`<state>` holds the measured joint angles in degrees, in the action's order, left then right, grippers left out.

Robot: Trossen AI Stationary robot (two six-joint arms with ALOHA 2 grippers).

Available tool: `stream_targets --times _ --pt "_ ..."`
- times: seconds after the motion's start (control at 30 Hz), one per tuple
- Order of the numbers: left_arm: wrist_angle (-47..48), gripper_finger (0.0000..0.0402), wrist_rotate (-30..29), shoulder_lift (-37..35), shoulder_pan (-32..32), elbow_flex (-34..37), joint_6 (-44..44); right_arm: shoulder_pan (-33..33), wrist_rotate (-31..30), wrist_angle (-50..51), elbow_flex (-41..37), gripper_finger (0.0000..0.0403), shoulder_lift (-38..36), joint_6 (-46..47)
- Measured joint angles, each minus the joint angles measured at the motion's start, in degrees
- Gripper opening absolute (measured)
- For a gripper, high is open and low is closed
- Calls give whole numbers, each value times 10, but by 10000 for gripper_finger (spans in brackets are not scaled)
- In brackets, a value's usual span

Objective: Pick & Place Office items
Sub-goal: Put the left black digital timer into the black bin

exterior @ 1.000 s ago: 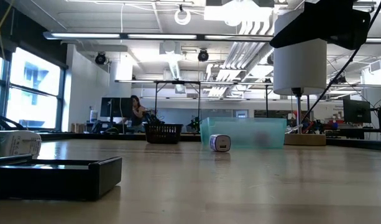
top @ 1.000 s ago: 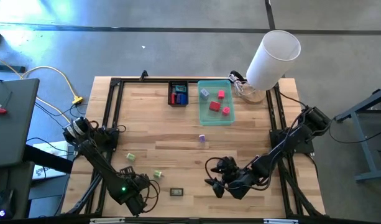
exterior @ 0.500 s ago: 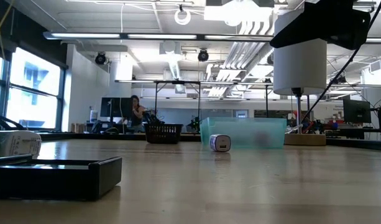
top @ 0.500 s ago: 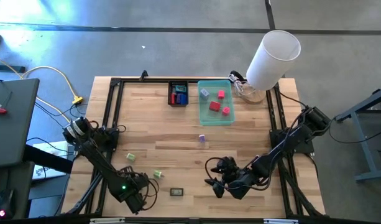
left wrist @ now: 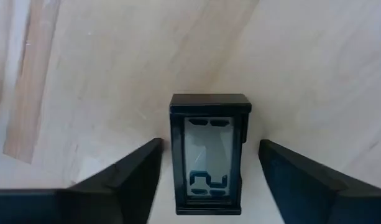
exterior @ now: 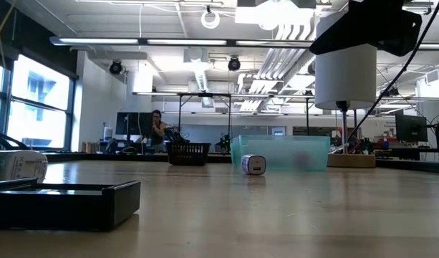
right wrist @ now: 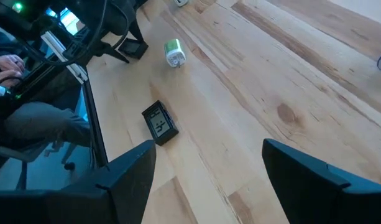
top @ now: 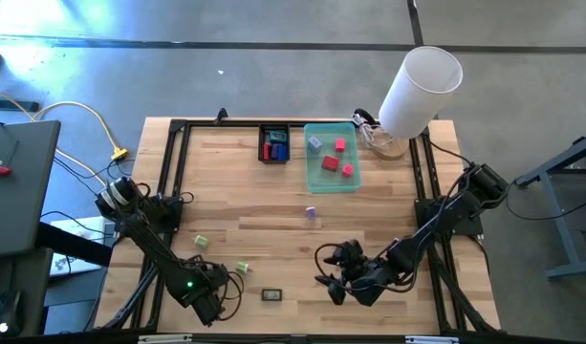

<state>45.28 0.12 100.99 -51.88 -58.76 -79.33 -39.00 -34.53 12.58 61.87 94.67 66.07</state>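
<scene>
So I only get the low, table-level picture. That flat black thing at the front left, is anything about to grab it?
Observer: No. The left wrist view shows the left end effector open, with one finger on each side of another black piece and a gap on both sides.
Operator: And the other arm?
Observer: Its wrist view shows the right end effector open over bare wood, holding nothing.
Operator: The teal tray looks cloudy to me. Is anything in it?
Observer: From above, the teal tray holds three red or pink pieces and one pale piece.
</scene>
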Motion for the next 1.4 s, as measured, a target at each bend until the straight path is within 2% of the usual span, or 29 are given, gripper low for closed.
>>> stream_targets --times 0.23,0.5,0.67,1.17,1.4 --pt "0 122 -6 1 21 0 14 0 0 -2 0 283 0 -51" --pt "6 123 -22 0 58 -15 15 0 3 -16 0 283 0 -146" --pt "31 123 -33 4 94 -55 57 0 3 -18 0 283 0 -213" --pt "267 122 -35 2 237 -203 193 0 3 -16 0 283 0 -441" --pt "333 122 -59 1 334 -270 264 0 -31 4 0 283 0 -579"
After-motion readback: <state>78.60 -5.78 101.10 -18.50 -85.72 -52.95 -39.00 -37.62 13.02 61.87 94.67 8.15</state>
